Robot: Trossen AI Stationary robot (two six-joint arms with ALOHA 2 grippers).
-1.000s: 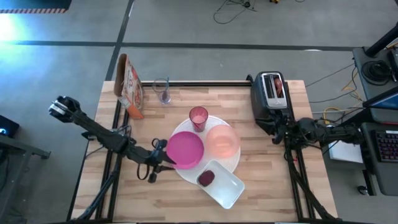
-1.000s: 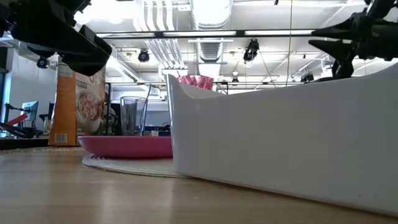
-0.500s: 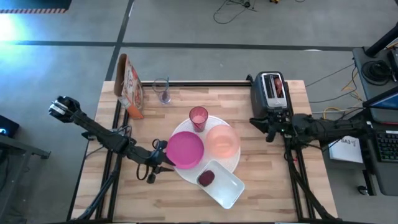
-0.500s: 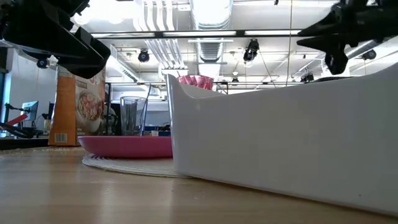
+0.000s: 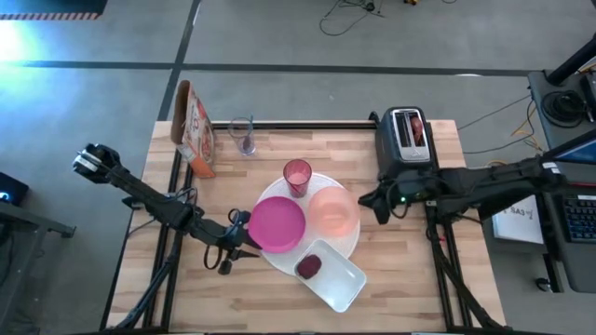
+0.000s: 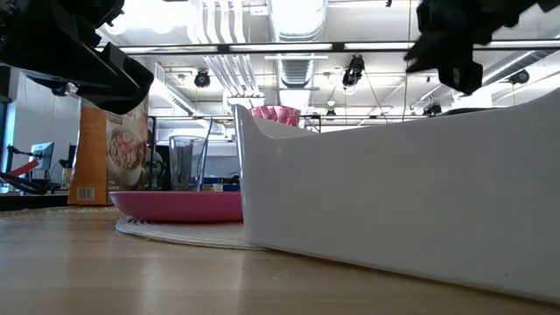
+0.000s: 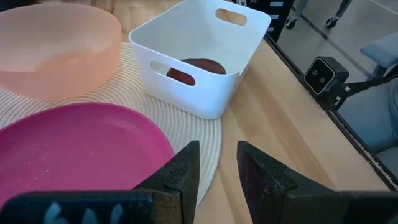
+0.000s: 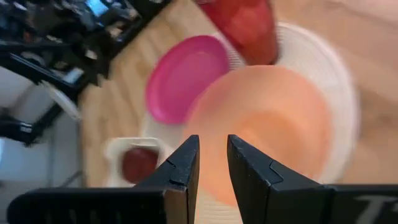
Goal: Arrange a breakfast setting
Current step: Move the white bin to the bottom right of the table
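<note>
A round white woven plate (image 5: 351,244) lies mid-table. On it rest a magenta plate (image 5: 277,224), a pale pink bowl (image 5: 332,211) and a pink tumbler (image 5: 297,176). A dark red fruit (image 5: 309,267) lies in a white bin (image 5: 340,284) at the plate's near edge. A clear glass (image 5: 243,136) stands at the far left. My left gripper (image 7: 217,168) is open beside the magenta plate's left rim, with nothing between its fingers. My right gripper (image 5: 365,200) hovers right of the bowl (image 8: 273,124), narrowly open and empty.
A black toaster (image 5: 407,140) with something brown in one slot stands at the far right. A cereal box (image 5: 194,128) stands upright at the far left, next to the glass. Bare wood shows on the near left and along the right side.
My right gripper has swung from beside the toaster toward the table's left, nearer the bowl, tipping its fingers as it went. Its finger gap looks unchanged. The dishes have stayed where they were.
</note>
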